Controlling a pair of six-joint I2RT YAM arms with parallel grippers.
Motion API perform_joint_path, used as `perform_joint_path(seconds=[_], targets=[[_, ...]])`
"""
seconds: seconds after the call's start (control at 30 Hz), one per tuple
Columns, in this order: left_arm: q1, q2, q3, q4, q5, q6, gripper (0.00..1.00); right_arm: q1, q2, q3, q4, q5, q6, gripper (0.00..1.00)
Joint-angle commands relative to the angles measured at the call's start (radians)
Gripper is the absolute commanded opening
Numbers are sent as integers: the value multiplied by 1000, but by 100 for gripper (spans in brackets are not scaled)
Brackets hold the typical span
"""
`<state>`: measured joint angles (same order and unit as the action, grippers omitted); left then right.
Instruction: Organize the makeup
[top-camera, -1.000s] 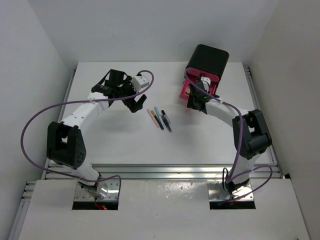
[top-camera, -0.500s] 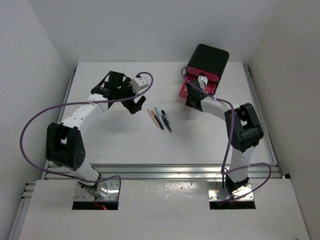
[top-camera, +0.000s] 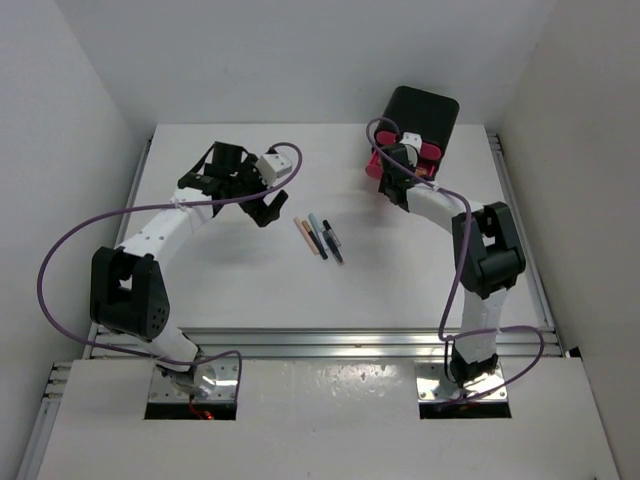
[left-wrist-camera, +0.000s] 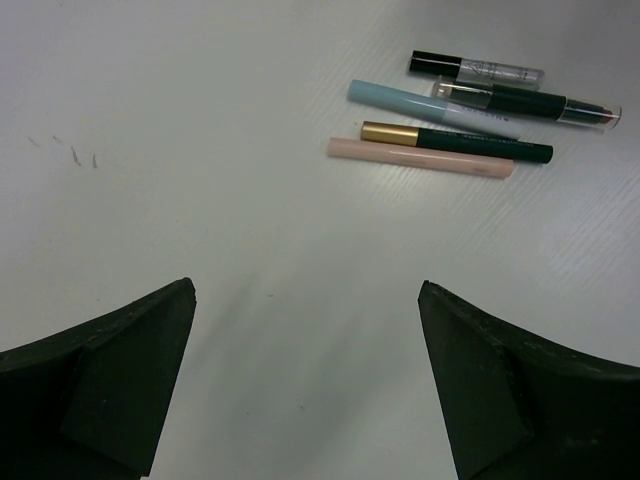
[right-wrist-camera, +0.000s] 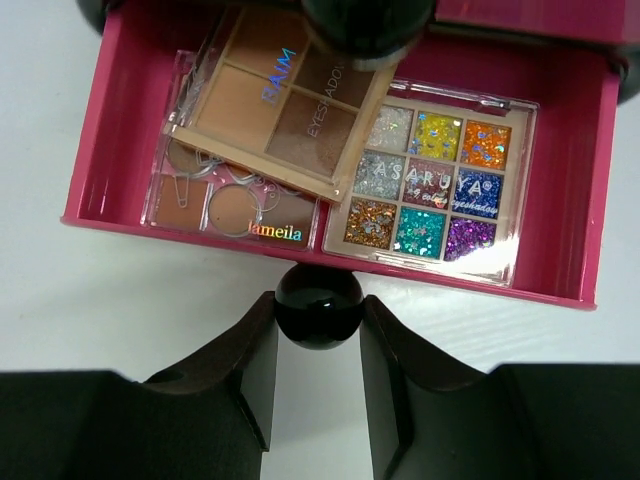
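My right gripper (right-wrist-camera: 318, 318) is shut on the round black knob (right-wrist-camera: 318, 303) of a pink drawer (right-wrist-camera: 100, 130). The drawer is open and holds three eyeshadow palettes: a tan one (right-wrist-camera: 275, 100), a clear "jameila" one (right-wrist-camera: 225, 205) and a glitter one (right-wrist-camera: 430, 185). Several thin pencils (top-camera: 320, 237) lie side by side mid-table, among them a beige one (left-wrist-camera: 420, 158), a pale teal one (left-wrist-camera: 410, 100) and a dark one with a gold end (left-wrist-camera: 470, 145). My left gripper (left-wrist-camera: 305, 290) is open and empty, hovering short of them. No compact or sponge is in view.
The black drawer box (top-camera: 422, 115) stands at the back right, with my right gripper (top-camera: 385, 165) at its front. My left gripper (top-camera: 268, 208) is left of the pencils. White walls close in the table on three sides.
The right arm has moved toward the black box with the knob in its jaws, sliding the pink drawer partly back in. The left arm has shifted very slightly left.
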<state>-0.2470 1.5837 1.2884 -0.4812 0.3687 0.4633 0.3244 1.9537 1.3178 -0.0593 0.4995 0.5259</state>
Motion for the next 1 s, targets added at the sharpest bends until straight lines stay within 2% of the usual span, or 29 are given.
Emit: perform_joint_path(seconds=[0.0, 0.47, 0.63, 0.8, 0.83, 0.93, 0.97], targets=[[11, -18, -3, 21, 4, 9, 100, -34, 36, 109, 116, 42, -52, 0], [11, 10, 6, 21, -14, 9, 100, -107, 165, 244, 207, -36, -124, 3], [11, 10, 6, 21, -14, 0, 100, -116, 174, 239, 237, -79, -174, 10], [11, 19, 15, 21, -14, 0, 100, -114, 151, 206, 256, -117, -190, 23], [11, 19, 15, 21, -14, 0, 100, -117, 145, 184, 259, -130, -185, 33], [11, 19, 15, 21, -14, 0, 100, -110, 103, 109, 262, -164, -172, 48], [11, 19, 15, 21, -14, 0, 100, -108, 81, 98, 245, -162, -149, 59]])
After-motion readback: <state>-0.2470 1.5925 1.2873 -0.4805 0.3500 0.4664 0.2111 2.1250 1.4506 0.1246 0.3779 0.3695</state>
